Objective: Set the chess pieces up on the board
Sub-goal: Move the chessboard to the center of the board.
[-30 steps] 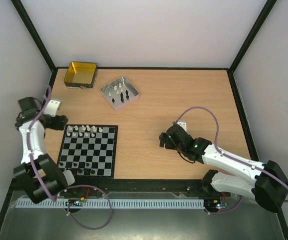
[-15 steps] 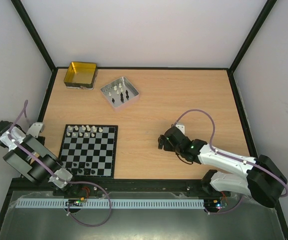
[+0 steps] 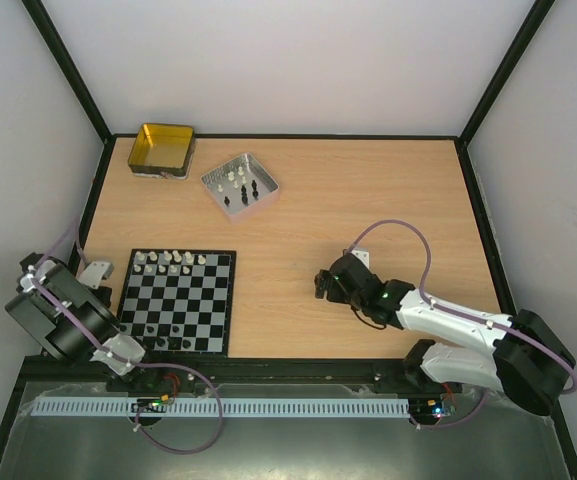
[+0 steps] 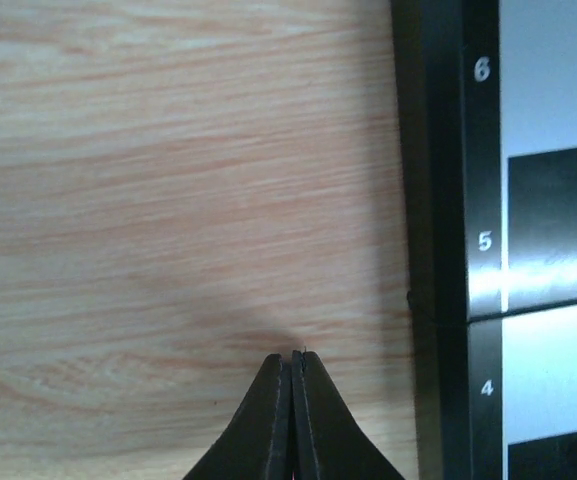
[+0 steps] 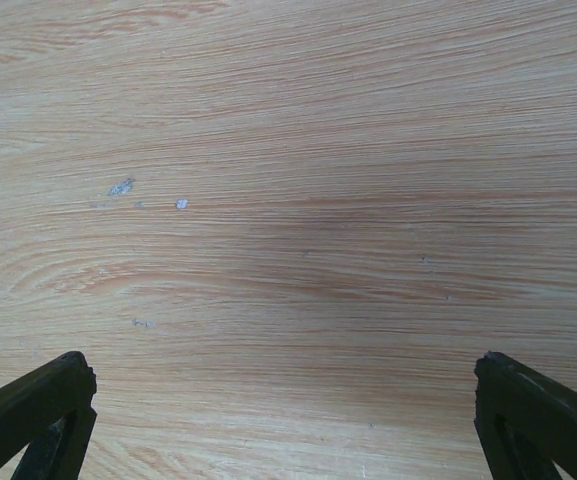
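The board (image 3: pixel 180 305) lies at the near left of the table. White chess pieces (image 3: pixel 169 262) line its far rows, and a few black ones (image 3: pixel 162 342) stand on its near edge. More pieces lie in the silver tray (image 3: pixel 240 184). My left gripper (image 3: pixel 105 284) (image 4: pixel 294 355) is shut with nothing between its fingers, low over bare wood just left of the board's numbered border (image 4: pixel 483 150). My right gripper (image 3: pixel 323 283) (image 5: pixel 283 400) is open and empty over bare wood right of the board.
A gold-yellow tin (image 3: pixel 161 150) stands at the far left corner, next to the tray. Black frame rails run along the table's edges. The left arm is folded close to the left rail.
The left arm has swung down from a raised pose to the table beside the board's left edge, and its gripper has shut. The right arm has shifted only slightly.
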### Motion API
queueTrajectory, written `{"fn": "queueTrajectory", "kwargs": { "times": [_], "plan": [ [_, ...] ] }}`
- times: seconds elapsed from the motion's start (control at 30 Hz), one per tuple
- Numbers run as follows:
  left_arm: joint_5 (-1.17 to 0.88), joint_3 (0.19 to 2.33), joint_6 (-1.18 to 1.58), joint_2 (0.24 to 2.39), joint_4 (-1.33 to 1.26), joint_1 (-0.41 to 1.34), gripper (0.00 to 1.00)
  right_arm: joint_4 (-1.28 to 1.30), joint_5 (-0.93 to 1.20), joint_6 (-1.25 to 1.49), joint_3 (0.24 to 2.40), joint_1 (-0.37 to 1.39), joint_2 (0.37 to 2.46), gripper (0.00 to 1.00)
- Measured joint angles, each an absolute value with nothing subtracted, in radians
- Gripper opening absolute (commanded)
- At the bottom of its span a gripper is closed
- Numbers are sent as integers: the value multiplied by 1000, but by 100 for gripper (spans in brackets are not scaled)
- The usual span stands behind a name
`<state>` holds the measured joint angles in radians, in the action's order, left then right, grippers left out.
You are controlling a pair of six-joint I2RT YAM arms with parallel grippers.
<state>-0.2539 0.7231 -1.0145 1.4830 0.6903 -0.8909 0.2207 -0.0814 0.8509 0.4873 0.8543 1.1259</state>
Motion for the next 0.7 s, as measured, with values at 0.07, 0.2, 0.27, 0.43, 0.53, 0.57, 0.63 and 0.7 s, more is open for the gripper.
{"fn": "queueTrajectory", "kwargs": {
  "times": [0.07,0.2,0.27,0.43,0.53,0.57,0.63,0.7],
  "plan": [
    [-250,712,-1003,1472,672,-871,2,218,-82,857,478,854,1108,99],
    [-257,699,-984,1462,645,-820,2,218,-85,862,469,854,1100,99],
    [-262,694,-981,1459,638,-800,2,218,-85,863,464,854,1100,99],
    [-271,686,-979,1452,640,-761,2,218,-86,866,455,854,1099,99],
    [-268,684,-982,1451,648,-755,2,216,-85,866,453,854,1099,100],
    [-266,682,-985,1448,648,-755,2,212,-83,866,450,854,1099,99],
    [-261,670,-1000,1437,642,-754,2,204,-70,865,448,854,1100,97],
    [-250,658,-1019,1424,636,-752,2,191,-46,863,448,854,1110,95]
  ]
}}
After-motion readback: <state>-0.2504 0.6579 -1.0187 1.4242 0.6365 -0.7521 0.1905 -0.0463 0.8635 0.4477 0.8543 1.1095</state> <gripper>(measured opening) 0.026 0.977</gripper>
